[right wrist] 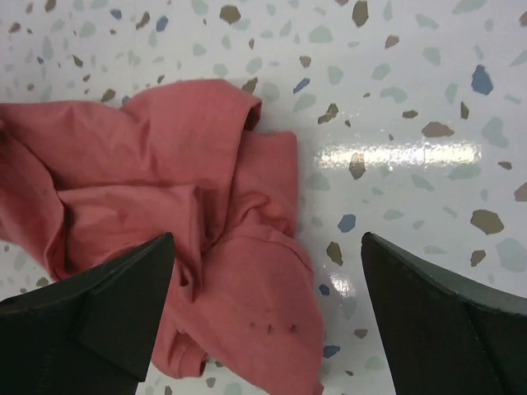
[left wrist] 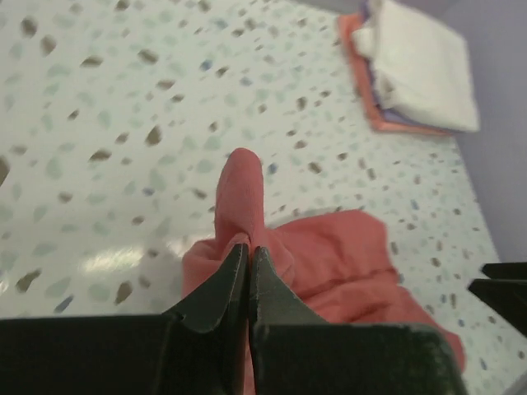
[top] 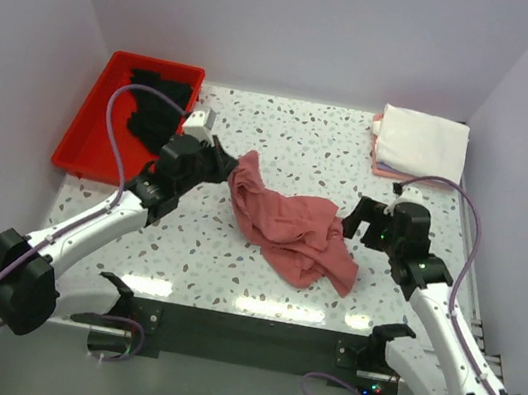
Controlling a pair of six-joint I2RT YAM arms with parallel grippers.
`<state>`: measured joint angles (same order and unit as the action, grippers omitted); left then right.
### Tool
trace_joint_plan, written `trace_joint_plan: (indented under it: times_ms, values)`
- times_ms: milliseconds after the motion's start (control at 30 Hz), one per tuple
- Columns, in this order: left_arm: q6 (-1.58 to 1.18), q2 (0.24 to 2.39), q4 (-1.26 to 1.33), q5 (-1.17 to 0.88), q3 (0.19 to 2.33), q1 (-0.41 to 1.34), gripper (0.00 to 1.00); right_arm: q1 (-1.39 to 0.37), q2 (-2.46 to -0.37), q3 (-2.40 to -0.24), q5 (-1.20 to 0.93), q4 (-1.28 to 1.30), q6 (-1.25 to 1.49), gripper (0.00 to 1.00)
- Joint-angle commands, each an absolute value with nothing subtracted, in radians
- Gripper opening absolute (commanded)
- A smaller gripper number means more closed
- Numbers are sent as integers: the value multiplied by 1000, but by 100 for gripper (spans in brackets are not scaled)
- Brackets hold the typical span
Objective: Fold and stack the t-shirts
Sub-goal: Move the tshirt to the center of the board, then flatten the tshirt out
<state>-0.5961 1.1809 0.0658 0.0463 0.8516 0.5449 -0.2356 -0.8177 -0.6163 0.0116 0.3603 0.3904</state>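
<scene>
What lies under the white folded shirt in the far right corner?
Edges of pinkish folded shirts show under the white shirt, along its near edge. How many lie there cannot be seen, because it covers them.

Plain lilac walls (top: 303, 22) on three sides, white speckled tabletop (top: 305, 133), soft glare (top: 266, 306) along its near edge

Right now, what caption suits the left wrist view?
Left gripper shut on a raised fold of the crumpled dusty-rose t-shirt, folded stack beyond on the speckled table.
</scene>
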Motion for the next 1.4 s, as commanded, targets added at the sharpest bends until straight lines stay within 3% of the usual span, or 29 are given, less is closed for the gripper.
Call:
trace_joint_plan:
  times_ms: [0, 233, 433, 600, 933, 1167, 1200, 1267, 1367]
  values:
    - [-709, 1175, 60, 129, 717, 503, 0, -235, -882, -653, -81, 341, 360, 99]
    - [-726, 1167, 2, 265, 640, 499, 0, -235, -888, -643, -104, 542, 465, 99]
    - [-756, 1132, -15, 285, 580, 499, 0, -238, -749, -566, -100, 773, 597, 99]
    - [-755, 1124, -15, 288, 578, 497, 0, -239, -684, -512, -121, 767, 681, 98]
    - [-749, 1129, -15, 305, 581, 495, 0, -268, -758, -420, -202, 622, 661, 94]
    - [-749, 1135, -15, 310, 583, 488, 0, -272, -857, -425, -186, 470, 604, 60]
    - [-749, 1135, -15, 311, 583, 488, 0, -273, -868, -429, -175, 456, 600, 42]
    - [-752, 1137, -15, 311, 581, 486, 0, -273, -879, -454, -161, 436, 566, 21]
    - [-752, 1134, -23, 316, 584, 483, 0, -273, -887, -495, -144, 452, 508, 10]
